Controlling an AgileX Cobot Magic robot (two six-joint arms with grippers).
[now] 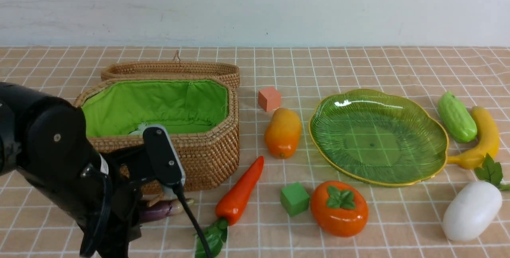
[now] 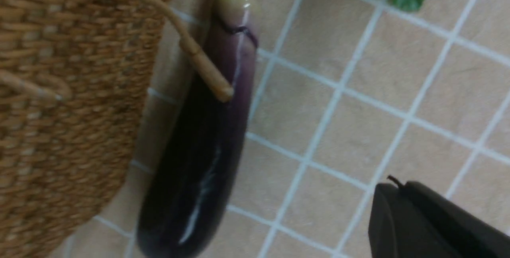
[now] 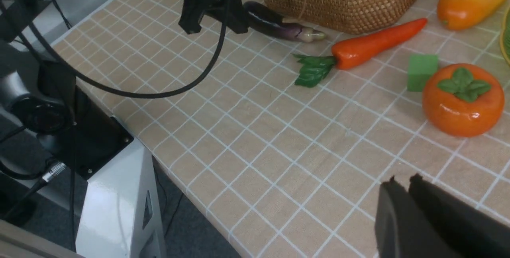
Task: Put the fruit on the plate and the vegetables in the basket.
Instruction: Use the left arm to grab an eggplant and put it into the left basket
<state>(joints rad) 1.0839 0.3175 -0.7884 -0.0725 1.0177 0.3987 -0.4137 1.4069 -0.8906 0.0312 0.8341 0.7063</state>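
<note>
Eggplant (image 1: 161, 209) lies lengthwise along the near edge by the near-left corner, hugging the basket (image 1: 207, 154), left gripper (image 3: 214, 26) at its fat end (fingers look spread, empty).

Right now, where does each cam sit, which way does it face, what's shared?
Front: between the arms, facing forward over basket and plate; left arm shows.
Left wrist: on left arm, facing down at eggplant beside basket wall; one dark left finger shows.
Right wrist: on right arm, facing across the table at carrot, persimmon, left pincer; one right finger shows.
Shared: eggplant in all three.
</note>
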